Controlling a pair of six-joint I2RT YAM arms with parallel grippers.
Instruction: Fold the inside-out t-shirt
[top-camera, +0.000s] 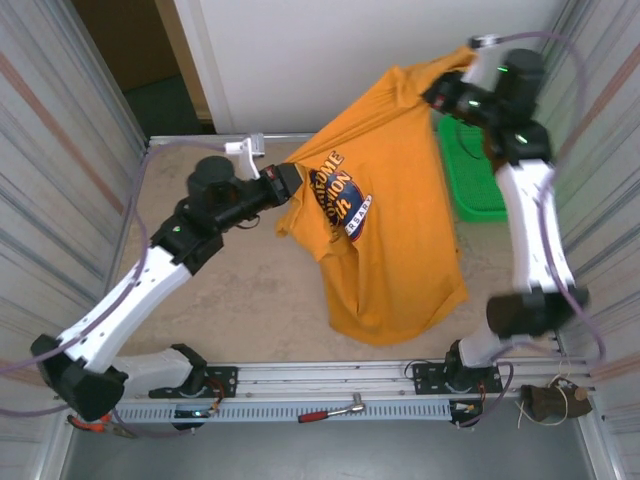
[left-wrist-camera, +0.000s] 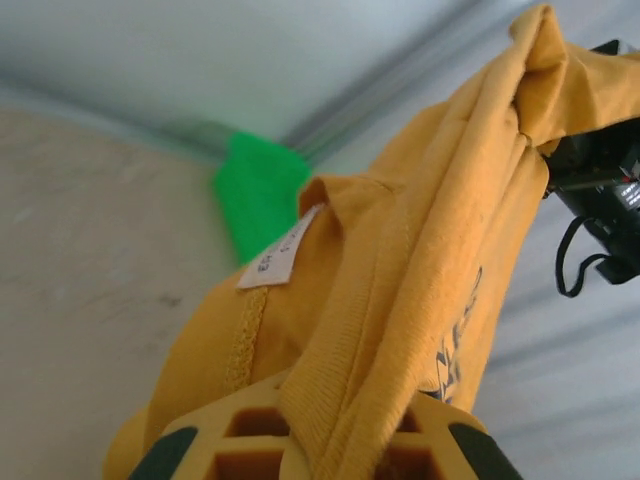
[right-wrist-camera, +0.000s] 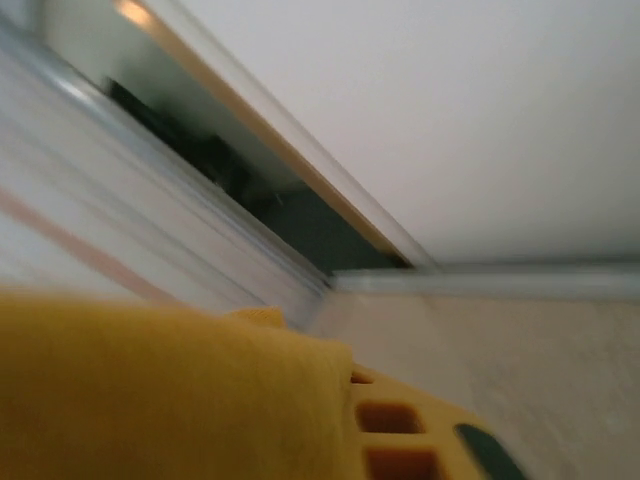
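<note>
Hanging over the beige table (top-camera: 250, 290), the orange t-shirt (top-camera: 390, 230) is stretched up between both arms, its lower end trailing onto the tabletop. Cloth partly hides the green basket (top-camera: 470, 175) by the right wall. The left gripper (top-camera: 290, 182) is clamped tight on a bunched edge (a white label (left-wrist-camera: 280, 255) shows nearby). Fabric drapes over the right gripper (top-camera: 455, 85); whether its jaws pinch it cannot be told. A red-handled tool (top-camera: 335, 410) lies on the front rail.

Table (top-camera: 230, 290) bare left; t-shirt (top-camera: 400, 230), perhaps basket (top-camera: 472, 180), right
</note>
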